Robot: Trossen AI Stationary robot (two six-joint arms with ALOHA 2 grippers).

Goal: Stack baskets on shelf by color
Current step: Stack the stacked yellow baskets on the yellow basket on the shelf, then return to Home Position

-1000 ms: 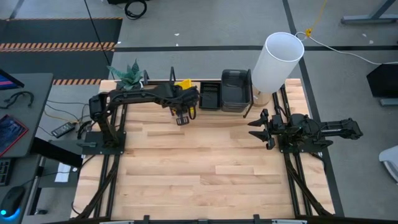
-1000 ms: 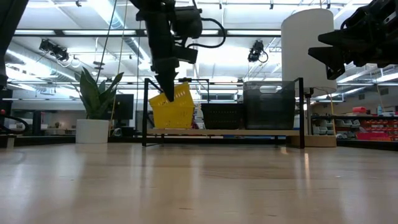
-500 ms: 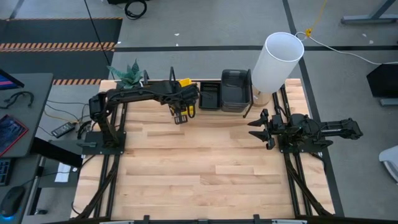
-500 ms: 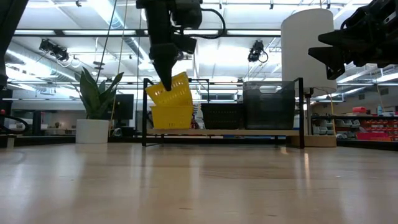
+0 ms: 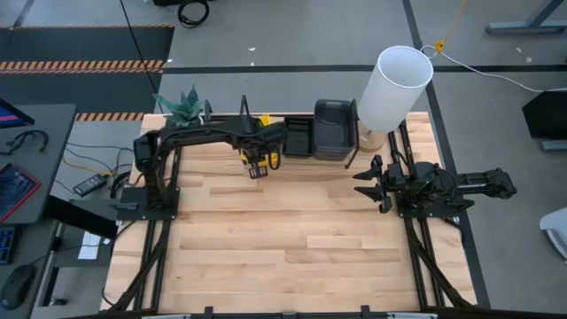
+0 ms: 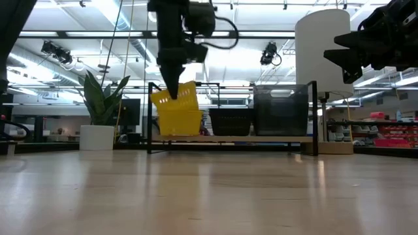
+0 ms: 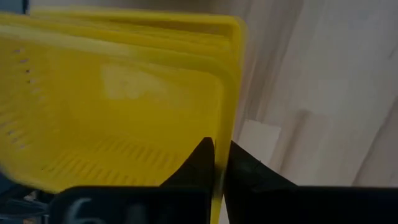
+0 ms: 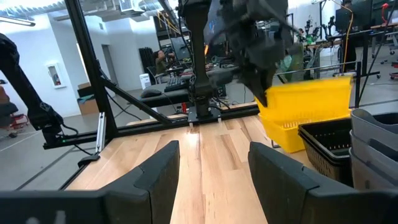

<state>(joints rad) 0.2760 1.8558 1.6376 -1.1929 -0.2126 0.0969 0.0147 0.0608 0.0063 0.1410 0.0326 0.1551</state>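
Observation:
My left gripper (image 6: 173, 91) is shut on a bright yellow basket (image 6: 174, 98) at the shelf's left end, right above the yellow baskets (image 6: 178, 122) stacked there. The shelf (image 6: 151, 117) is a low black tube rack at the table's far edge. Beside the yellow stack it holds black perforated baskets (image 6: 230, 121) in the middle and dark grey baskets (image 6: 282, 109) on the right. In the high view the arm hides most of the held basket (image 5: 263, 118). My right gripper (image 5: 368, 183) waits open at the table's right side. My left gripper pinches the yellow basket's rim (image 7: 221, 140) between its two fingers (image 7: 204, 163), one inside the basket wall and one outside. The fingers point down from above. The basket is slightly tilted over the yellow stack; whether it touches the stack I cannot tell.
A tall white cylinder (image 5: 394, 89) stands at the far right corner next to the shelf. A potted plant (image 5: 184, 106) sits at the far left corner. Bare wood tabletop (image 5: 292, 239) stretches from the shelf to the near edge.
My left gripper, still shut on the yellow basket, rose and then moved toward the far edge over the shelf's left end. The basket went from steeply tilted in front of the yellow stack to nearly level just above it.

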